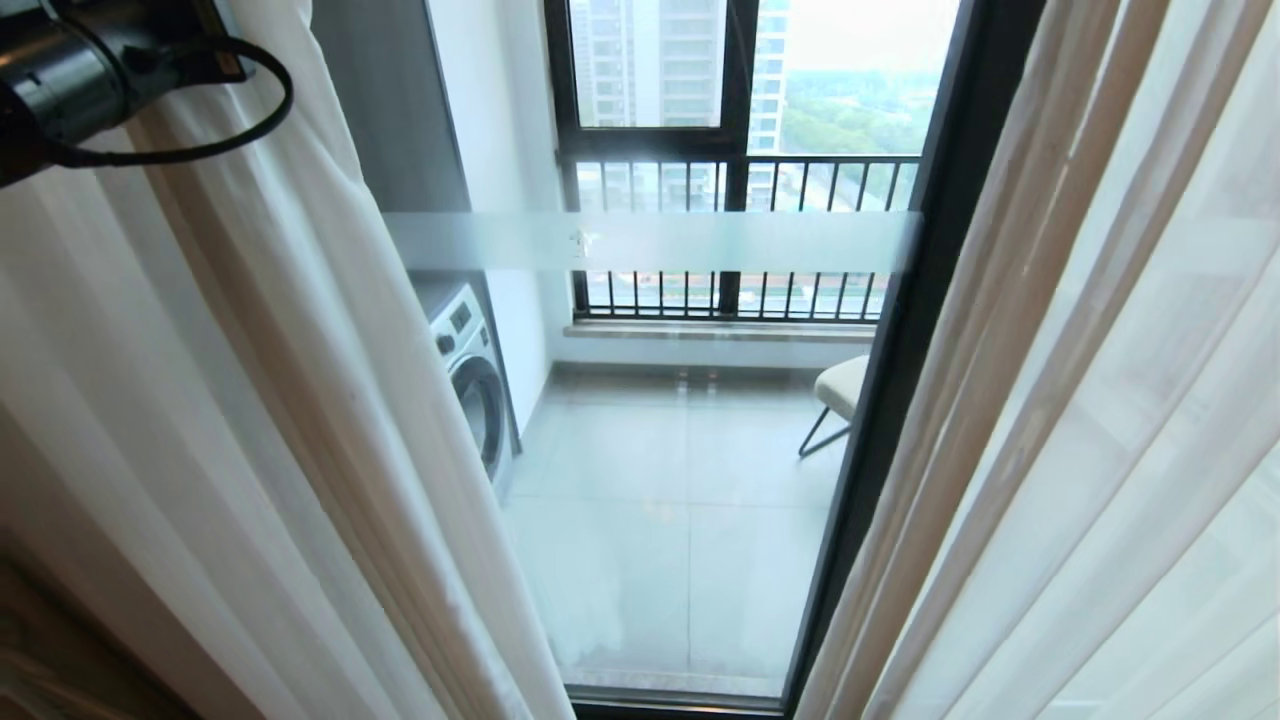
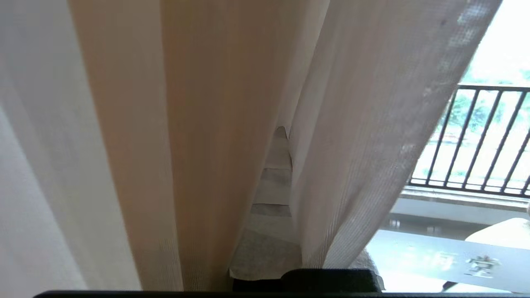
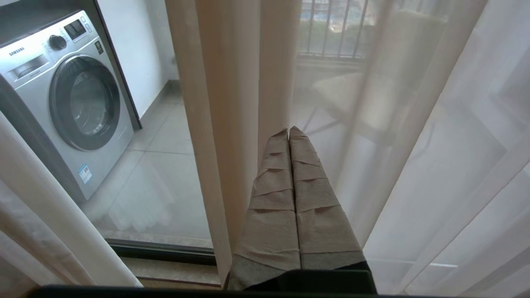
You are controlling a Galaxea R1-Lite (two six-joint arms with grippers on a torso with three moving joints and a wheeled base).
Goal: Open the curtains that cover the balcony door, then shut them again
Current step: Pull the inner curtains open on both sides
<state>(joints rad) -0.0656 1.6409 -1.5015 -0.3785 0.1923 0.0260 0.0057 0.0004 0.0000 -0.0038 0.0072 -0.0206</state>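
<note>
1. Head view. The curtains (image 1: pixel 300 420) are parted: the left panel hangs down the left of the frame, the right panel (image 1: pixel 1080 400) down the right. Between them the balcony door (image 1: pixel 900 380) shows its glass, its frosted band (image 1: pixel 650 242) across the middle and its black frame running from upper right down to bottom centre. Through the glass: a washing machine (image 1: pixel 478 385) at left, a chair (image 1: pixel 838 395) at right, a railing (image 1: pixel 740 240) behind.
2. Head view, upper left corner. The left arm (image 1: pixel 70 70), dark with a looped cable, sits against the top of the left panel, which bulges around it. Judgement: the arm is placed there to carry that panel sideways. Its fingertips are not visible here.
3. Left wrist view. The left gripper (image 2: pixel 279 165) is buried in beige folds; only one taped finger (image 2: pixel 277 194) shows through a slit in the cloth. The jaws are pressed together. Cloth lies on both sides of the finger; whether any is pinched between the jaws I cannot tell. Frosted band at lower right.
4. Right wrist view. The right gripper (image 3: pixel 289 136) shows both taped fingers (image 3: pixel 275 198) flat against each other, nothing between them. The tips sit just beside a beige fold in the frame's centre, sheer layer (image 3: pixel 414 124) to the right. Contact uncertain.
5. Judgement: the curtains stand only partly open; more opening, then closing, remains.
</note>
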